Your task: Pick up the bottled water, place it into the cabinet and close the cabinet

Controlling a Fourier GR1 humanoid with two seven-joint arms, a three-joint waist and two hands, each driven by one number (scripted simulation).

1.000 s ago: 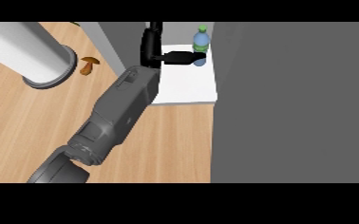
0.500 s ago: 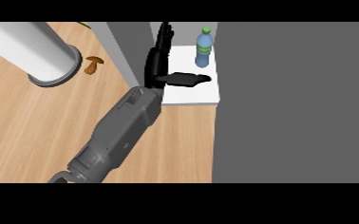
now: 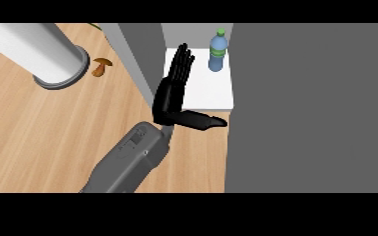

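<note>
The bottled water [image 3: 217, 52] is a slim, see-through blue bottle with a green cap and a green band around its upper body. It stands upright toward the back of the cabinet's white floor [image 3: 209, 87], close to the right-hand side. The cabinet [image 3: 140, 55] is grey and open, its white floor showing as a narrow strip between a slanting grey wall on the left and a broad, flat grey panel on the right; whether that panel is the door cannot be told.
</note>
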